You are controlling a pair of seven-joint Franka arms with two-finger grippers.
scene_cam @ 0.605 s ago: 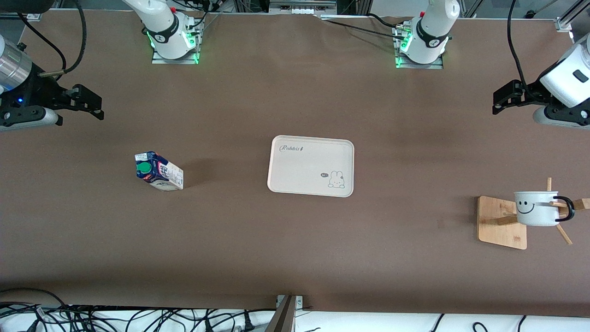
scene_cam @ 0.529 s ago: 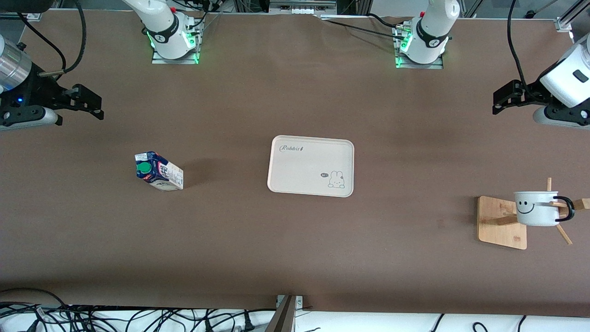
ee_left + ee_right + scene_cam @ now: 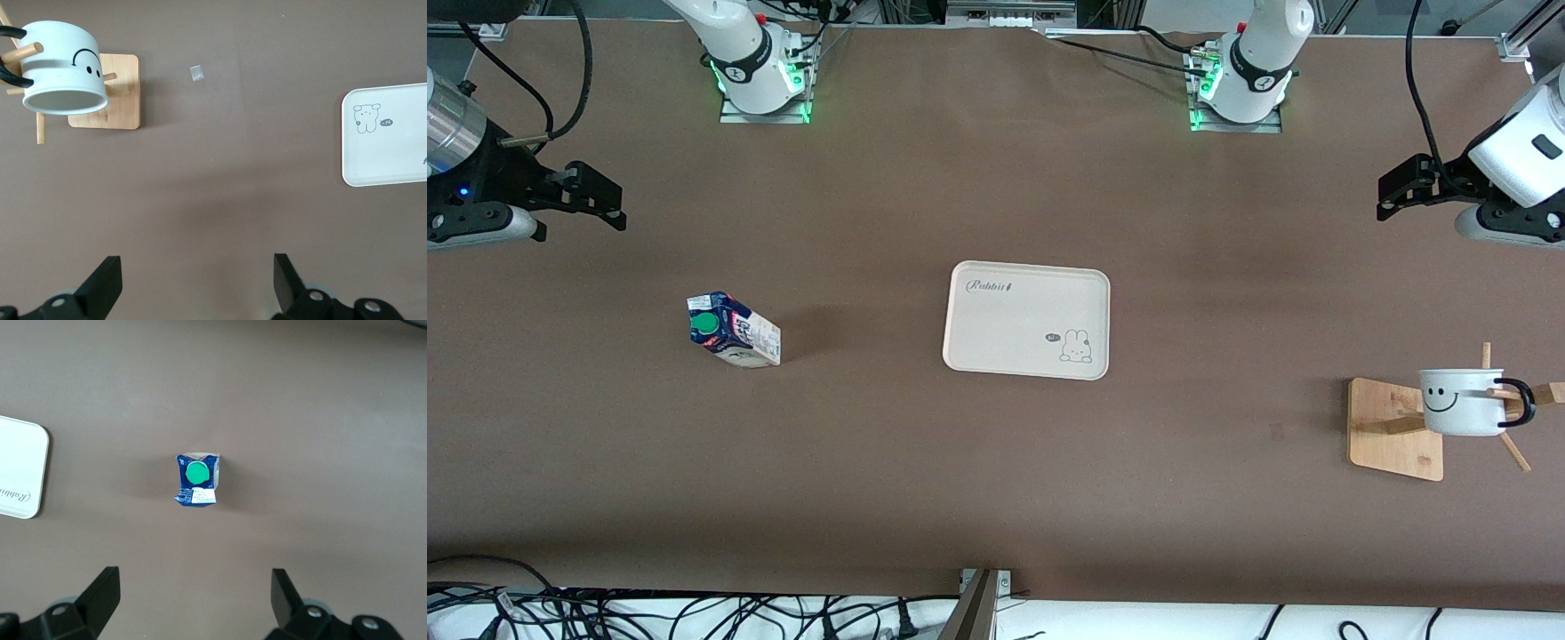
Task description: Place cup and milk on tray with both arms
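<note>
The cream tray (image 3: 996, 333) with "Rabbit" lettering lies at the table's middle; its edge shows in the left wrist view (image 3: 400, 160) and the right wrist view (image 3: 17, 453). The milk carton (image 3: 734, 331) with green cap stands toward the right arm's end, also in the right wrist view (image 3: 197, 481). The white smiley cup (image 3: 1463, 402) hangs by its black handle on a wooden rack peg, also in the left wrist view (image 3: 63, 73). My right gripper (image 3: 600, 200) (image 3: 195, 597) is open and empty above bare table. My left gripper (image 3: 1400, 188) (image 3: 198, 280) is open and empty above bare table.
The wooden rack with its bamboo square base (image 3: 1392, 436) (image 3: 120, 93) stands toward the left arm's end. A small pale scrap (image 3: 196, 73) lies on the brown table beside it. Cables (image 3: 649, 613) hang along the table's near edge.
</note>
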